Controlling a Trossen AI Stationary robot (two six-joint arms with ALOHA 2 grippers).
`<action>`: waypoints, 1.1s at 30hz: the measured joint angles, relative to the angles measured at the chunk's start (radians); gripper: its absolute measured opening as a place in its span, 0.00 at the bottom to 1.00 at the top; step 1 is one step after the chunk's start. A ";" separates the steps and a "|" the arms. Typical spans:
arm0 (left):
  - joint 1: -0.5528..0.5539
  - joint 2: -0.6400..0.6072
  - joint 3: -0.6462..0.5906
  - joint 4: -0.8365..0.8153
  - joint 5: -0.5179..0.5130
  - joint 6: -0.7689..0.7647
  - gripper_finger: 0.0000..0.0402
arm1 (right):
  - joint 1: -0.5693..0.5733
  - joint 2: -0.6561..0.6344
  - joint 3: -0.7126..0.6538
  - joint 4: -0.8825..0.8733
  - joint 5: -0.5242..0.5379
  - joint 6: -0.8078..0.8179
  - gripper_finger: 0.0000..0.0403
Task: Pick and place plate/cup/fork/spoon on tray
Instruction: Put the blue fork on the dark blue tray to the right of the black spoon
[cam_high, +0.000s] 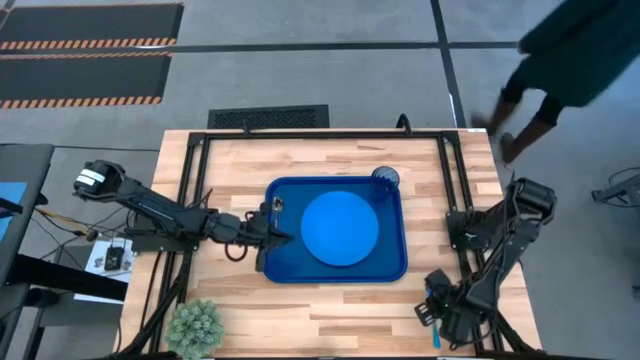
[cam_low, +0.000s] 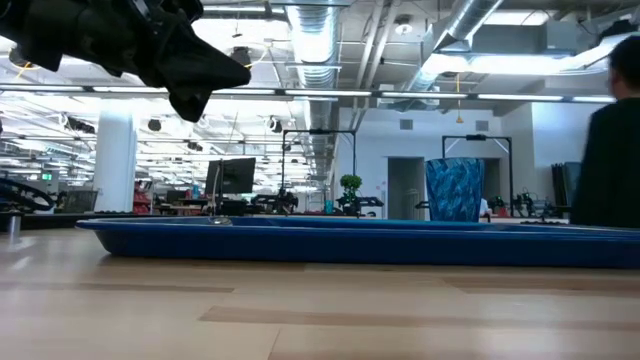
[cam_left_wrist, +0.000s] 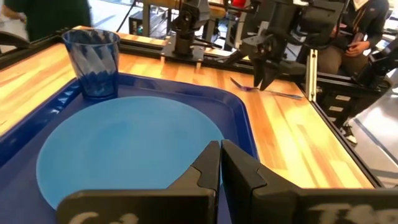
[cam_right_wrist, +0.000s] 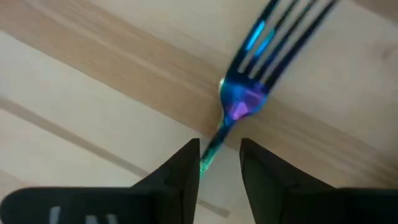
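A large dark blue tray (cam_high: 335, 268) sits in the middle of a pale wooden tabletop (cam_high: 330, 305). A flat, bright blue plate (cam_high: 340, 228) lies inside the tray, slightly toward its right half. A small dark blue translucent cup (cam_high: 386, 178) stands upright in the tray's far right corner, just beside the plate.

The left hand (cam_high: 283, 240) reaches in over the tray's left rim, at the plate's left edge. In the left wrist view its two dark fingers (cam_left_wrist: 208, 168) are closed together with only a thin slit between them, holding nothing, with the plate just beyond their tips. At the tray's left edge, just behind this hand, a small silvery thing shows; it is too small to tell what it is.

The right hand (cam_high: 437, 320) is near the tabletop's front right corner, well apart from the tray. In the right wrist view its fingers (cam_right_wrist: 186, 171) stand narrowly apart on either side of the slim handle of a fork (cam_right_wrist: 249, 93), which lies flat on the wood and glints blue and purple. Whether the fingers touch the handle cannot be told.

A person (cam_high: 565, 55) stands on the floor beyond the tabletop's far right corner. A small green plant (cam_high: 197, 328) sits at the front left edge.
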 joint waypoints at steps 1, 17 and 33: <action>-0.005 0.000 0.000 0.000 -0.001 0.001 0.00 | -0.001 0.011 0.000 0.004 -0.002 0.003 0.34; -0.057 0.000 0.000 -0.008 -0.057 0.000 0.00 | -0.097 0.029 0.049 0.012 -0.010 -0.231 0.03; -0.104 0.000 0.000 -0.011 -0.128 0.000 0.00 | -0.399 0.124 0.297 0.120 0.091 -0.979 0.06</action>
